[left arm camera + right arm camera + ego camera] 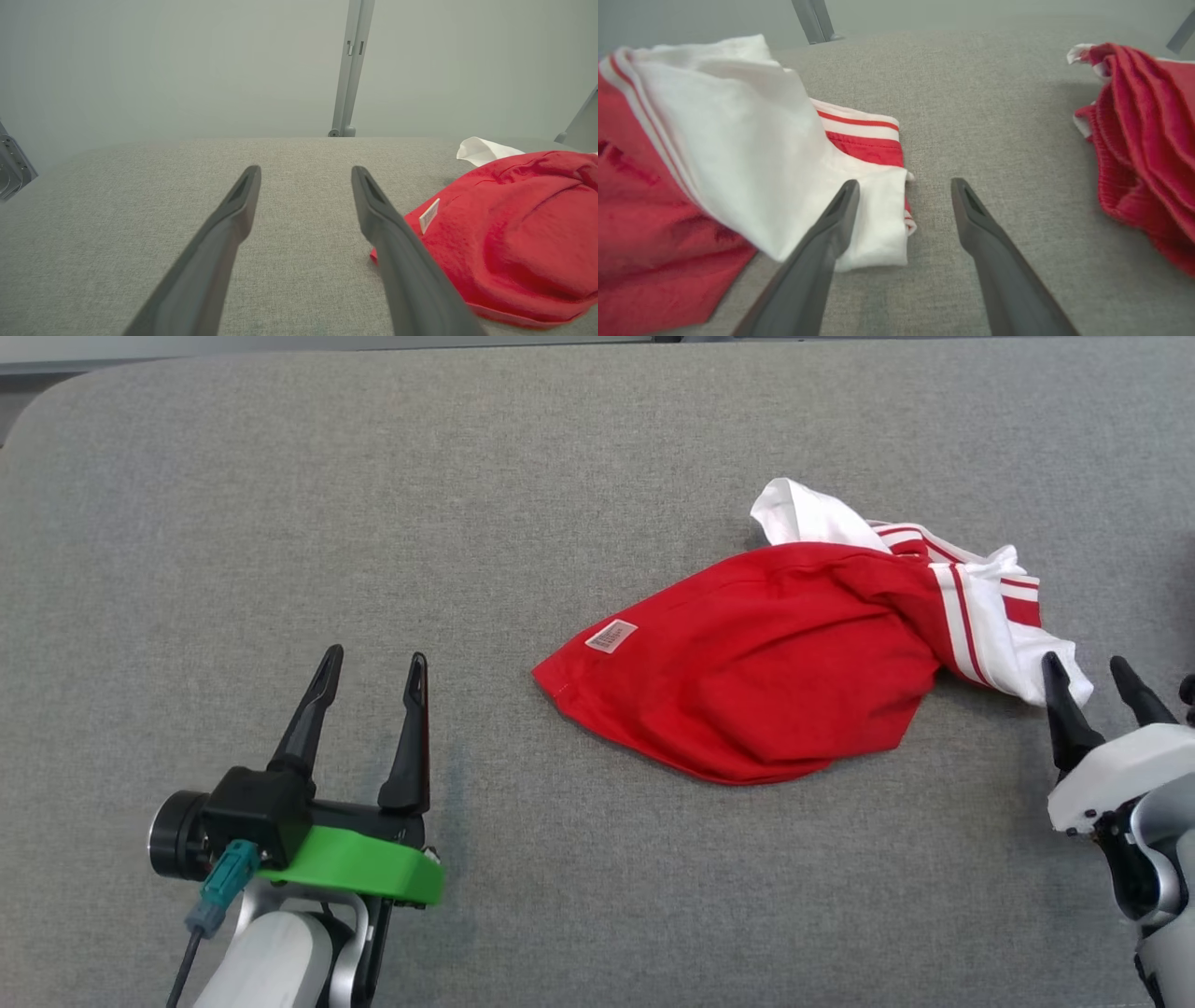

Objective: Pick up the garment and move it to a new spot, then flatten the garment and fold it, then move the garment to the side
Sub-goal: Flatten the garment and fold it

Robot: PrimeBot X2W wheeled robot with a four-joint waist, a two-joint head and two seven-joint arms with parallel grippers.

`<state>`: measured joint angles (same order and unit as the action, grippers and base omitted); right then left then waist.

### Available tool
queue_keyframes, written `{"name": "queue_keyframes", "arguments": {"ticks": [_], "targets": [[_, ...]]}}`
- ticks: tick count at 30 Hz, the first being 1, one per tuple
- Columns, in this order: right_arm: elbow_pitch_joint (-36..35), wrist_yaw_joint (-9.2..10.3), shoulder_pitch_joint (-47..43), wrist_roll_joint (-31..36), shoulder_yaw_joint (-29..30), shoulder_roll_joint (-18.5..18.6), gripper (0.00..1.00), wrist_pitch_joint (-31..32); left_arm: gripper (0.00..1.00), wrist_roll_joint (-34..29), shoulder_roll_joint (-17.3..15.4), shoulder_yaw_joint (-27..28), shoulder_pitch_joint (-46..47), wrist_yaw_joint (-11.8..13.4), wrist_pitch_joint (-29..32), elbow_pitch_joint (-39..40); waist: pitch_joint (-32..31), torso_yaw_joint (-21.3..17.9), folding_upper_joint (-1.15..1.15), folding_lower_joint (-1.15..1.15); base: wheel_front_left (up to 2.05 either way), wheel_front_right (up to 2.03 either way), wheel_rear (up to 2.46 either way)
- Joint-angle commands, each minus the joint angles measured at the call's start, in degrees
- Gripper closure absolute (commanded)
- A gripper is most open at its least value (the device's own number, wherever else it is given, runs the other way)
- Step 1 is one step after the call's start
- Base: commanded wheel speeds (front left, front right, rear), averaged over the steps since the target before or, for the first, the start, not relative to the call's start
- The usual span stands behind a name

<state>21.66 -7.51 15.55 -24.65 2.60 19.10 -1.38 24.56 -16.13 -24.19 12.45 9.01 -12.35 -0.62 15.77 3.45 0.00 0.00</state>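
On the grey padded table (280, 476) lies the crumpled red-and-white garment (747, 691). Well left of the garment, the left gripper (374, 658) stands with jaws spread, empty. At the garment's white right end, the right gripper (1085, 661) is likewise parted and empty.

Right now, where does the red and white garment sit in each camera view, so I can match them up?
Head view: garment right of centre, white fabric beside the open right gripper.
Left wrist view: garment at the right edge, past the left gripper.
Right wrist view: garment across the left half.
Shared landmark: that white fabric against the red.
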Motion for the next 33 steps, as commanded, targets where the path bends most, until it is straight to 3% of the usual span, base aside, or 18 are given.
{"name": "queue_keyframes", "arguments": {"ticks": [1,2,3,4,5,6,12,20,24,33], "targets": [[0.9,0.04,1.0,-1.4,-0.5,-0.1,0.00,0.8,0.00,-0.4,0.1,0.0,0.8,-0.3,-0.3,-0.2,0.6,-0.1,0.00,0.00,0.00,0.00,0.00],[1.6,0.03,1.6,-2.1,-1.5,0.3,0.00,1.5,0.00,-0.4,0.2,-0.1,1.0,-0.4,-0.4,-0.4,0.8,-0.2,0.00,0.00,0.00,0.00,0.00],[2.3,0.04,2.2,-2.8,-2.3,0.7,0.18,2.3,0.00,-0.4,0.2,-0.1,1.2,-0.4,-0.5,-0.6,0.8,-0.2,0.00,0.00,0.00,0.00,0.00],[3.0,0.06,2.6,-4.1,-2.9,0.7,0.53,2.9,0.00,-0.4,0.2,-0.2,1.4,-0.4,-0.5,-0.8,0.9,-0.2,0.00,0.00,0.00,0.00,0.00],[3.4,0.05,2.9,-5.4,-3.5,0.8,0.56,3.3,0.00,-0.4,0.3,-0.2,1.6,-0.5,-0.6,-0.9,0.9,-0.3,0.00,0.00,0.00,0.00,0.00],[3.6,0.05,3.2,-5.8,-4.1,1.2,1.00,3.5,0.00,-0.4,0.3,-0.3,1.7,-0.5,-0.6,-1.0,0.9,-0.3,0.00,0.00,0.00,0.00,0.00],[0.9,0.05,3.5,-8.6,-5.9,2.6,1.00,-0.1,0.00,-0.2,0.0,-0.1,1.6,-0.3,-1.0,-1.3,0.7,-0.8,0.00,0.00,0.00,0.00,0.00],[-8.2,0.04,3.9,-1.1,-6.4,4.5,1.00,-6.3,0.00,0.0,-0.4,-0.1,1.3,0.0,-0.8,-1.1,0.0,-1.8,0.00,0.00,0.00,0.00,0.00],[-11.4,0.05,-0.4,1.8,-9.4,2.9,1.00,-4.5,0.00,0.2,-0.3,-0.4,1.3,0.1,-0.8,-1.0,-0.2,-1.7,0.00,0.00,0.00,0.00,0.00],[-5.2,0.05,-7.1,0.4,-12.8,-1.4,1.00,-4.6,0.00,0.8,0.3,-0.7,0.8,-0.1,-1.3,-1.6,-0.6,-1.1,0.00,0.00,0.00,0.00,0.00]]}}
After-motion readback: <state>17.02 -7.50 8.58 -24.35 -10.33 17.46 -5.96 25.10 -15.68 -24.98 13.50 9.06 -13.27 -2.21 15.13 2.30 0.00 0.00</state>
